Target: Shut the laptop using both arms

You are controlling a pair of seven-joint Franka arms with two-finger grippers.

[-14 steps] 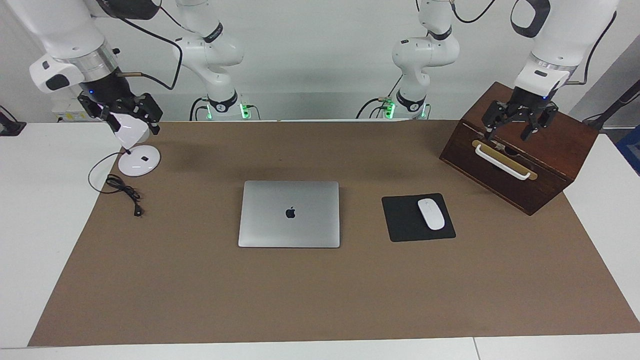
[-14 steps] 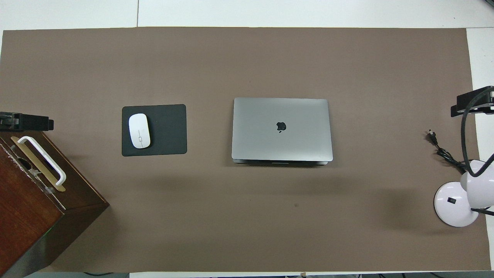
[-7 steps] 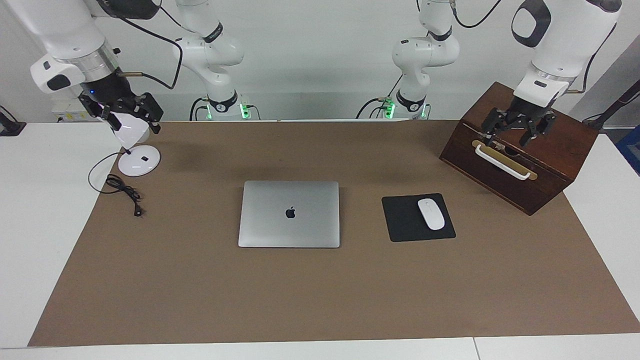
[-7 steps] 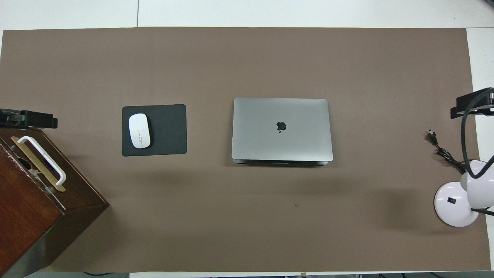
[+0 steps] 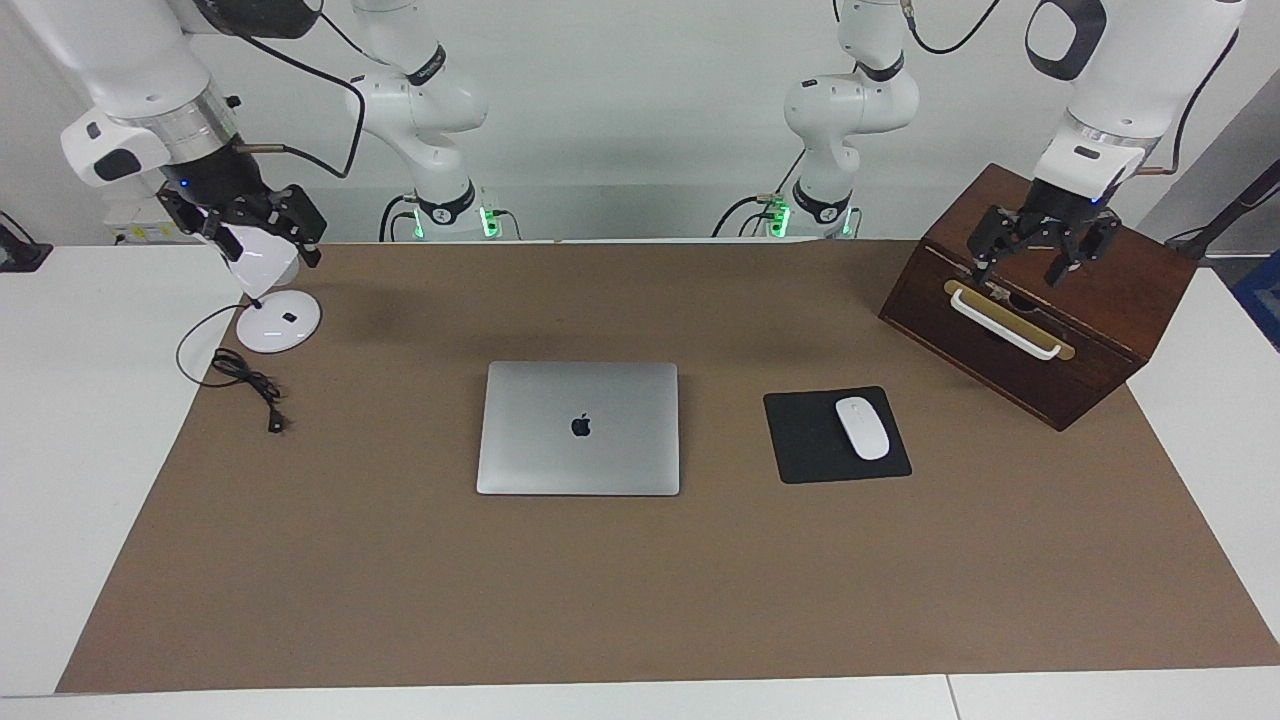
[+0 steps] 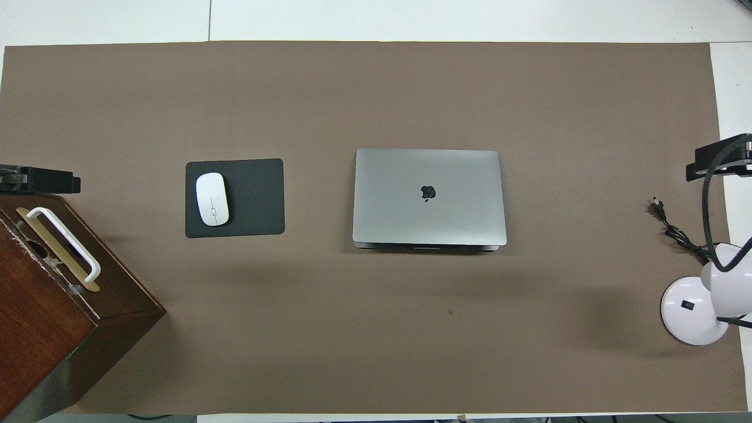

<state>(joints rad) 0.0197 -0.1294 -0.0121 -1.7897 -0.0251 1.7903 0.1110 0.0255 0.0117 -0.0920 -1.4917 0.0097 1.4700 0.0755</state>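
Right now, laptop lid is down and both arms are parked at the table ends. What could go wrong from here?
1. The left gripper hangs open just above the wooden box, close to its white handle; a careless retreat could snag it.
2. The right gripper is right at the white lamp; swinging away might tip it or catch its cable.
3. The laptop already lies shut, so another press would only load the lid.

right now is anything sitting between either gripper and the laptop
Yes, the mouse on its dark pad, on the left gripper's side. The laptop lies shut mid-mat; the left gripper hangs over the wooden box, the right gripper over the lamp, with only bare mat between the right one and the laptop.
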